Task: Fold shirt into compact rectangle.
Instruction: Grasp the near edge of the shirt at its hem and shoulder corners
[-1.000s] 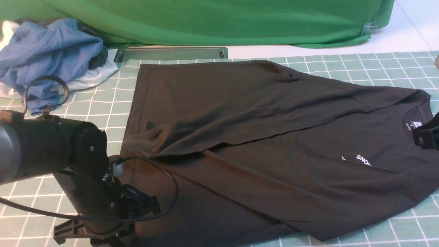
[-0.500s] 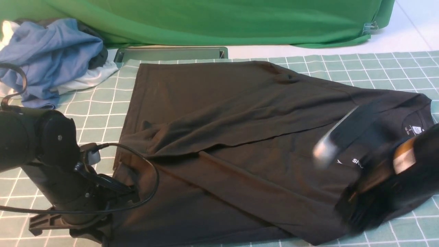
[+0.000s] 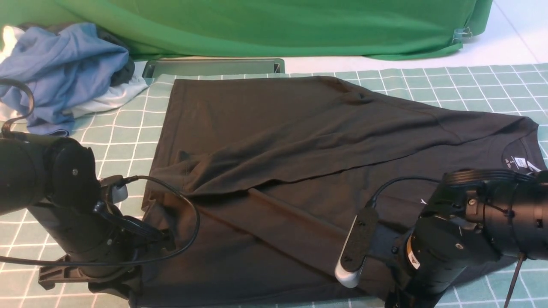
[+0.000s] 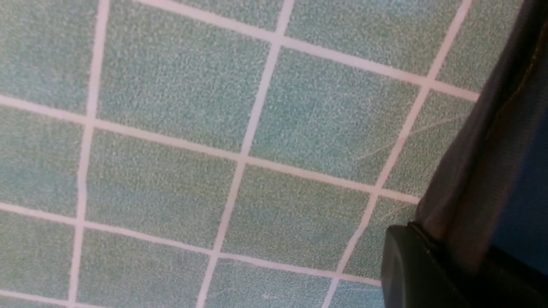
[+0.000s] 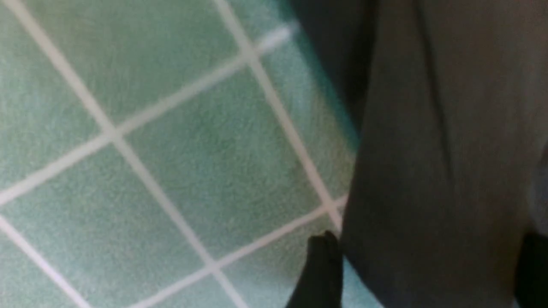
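Observation:
The black shirt [image 3: 299, 141] lies spread on the checked mat, one sleeve folded across its body and the white neck label [image 3: 520, 161] at the far right. My right arm covers most of the chest print. My left gripper [image 3: 130, 295] sits low at the shirt's near-left hem corner. In the left wrist view the left gripper [image 4: 454, 256] is shut on the shirt [image 4: 475, 184], with dark cloth rising out past one finger [image 4: 406, 269]. My right gripper [image 3: 396, 301] is at the shirt's near edge. In the right wrist view the right gripper [image 5: 428, 273] is open, with the shirt [image 5: 428, 171] lying between its fingers.
A heap of blue and white garments [image 3: 64, 68] sits at the back left. Bright green cloth [image 3: 274, 25] hangs along the back, with a grey tray [image 3: 214, 67] in front of it. The green checked mat [image 3: 471, 81] runs past the shirt to the right.
The right arm swung in from the right edge and came down at the shirt's near edge. The left arm first shifted left, tugging the hem corner, then stayed put.

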`<state>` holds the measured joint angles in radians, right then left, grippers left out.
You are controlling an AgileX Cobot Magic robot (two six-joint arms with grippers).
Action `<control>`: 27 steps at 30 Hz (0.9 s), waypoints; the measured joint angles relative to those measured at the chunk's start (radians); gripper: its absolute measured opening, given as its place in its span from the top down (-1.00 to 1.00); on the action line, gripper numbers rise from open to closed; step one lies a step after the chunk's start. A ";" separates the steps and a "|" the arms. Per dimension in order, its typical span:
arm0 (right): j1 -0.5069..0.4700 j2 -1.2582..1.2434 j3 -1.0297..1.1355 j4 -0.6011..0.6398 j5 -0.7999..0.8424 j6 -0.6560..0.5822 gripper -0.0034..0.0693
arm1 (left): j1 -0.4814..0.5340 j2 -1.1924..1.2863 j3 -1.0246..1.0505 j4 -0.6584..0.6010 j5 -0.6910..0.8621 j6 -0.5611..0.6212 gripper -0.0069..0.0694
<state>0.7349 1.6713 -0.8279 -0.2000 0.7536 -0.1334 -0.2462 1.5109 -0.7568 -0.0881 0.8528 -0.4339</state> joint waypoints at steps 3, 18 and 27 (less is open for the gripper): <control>0.003 0.005 -0.003 0.005 0.005 -0.003 -0.45 | 0.000 -0.002 0.000 -0.002 0.000 0.010 0.74; 0.005 -0.032 -0.085 0.020 0.214 -0.006 0.69 | 0.000 -0.113 0.000 -0.006 0.114 0.044 0.74; 0.005 -0.157 0.068 0.127 0.239 0.025 0.69 | 0.002 -0.220 0.097 -0.039 0.192 0.044 0.77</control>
<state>0.7402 1.5141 -0.7602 -0.0730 0.9923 -0.1082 -0.2442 1.2913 -0.6600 -0.1274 1.0449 -0.3899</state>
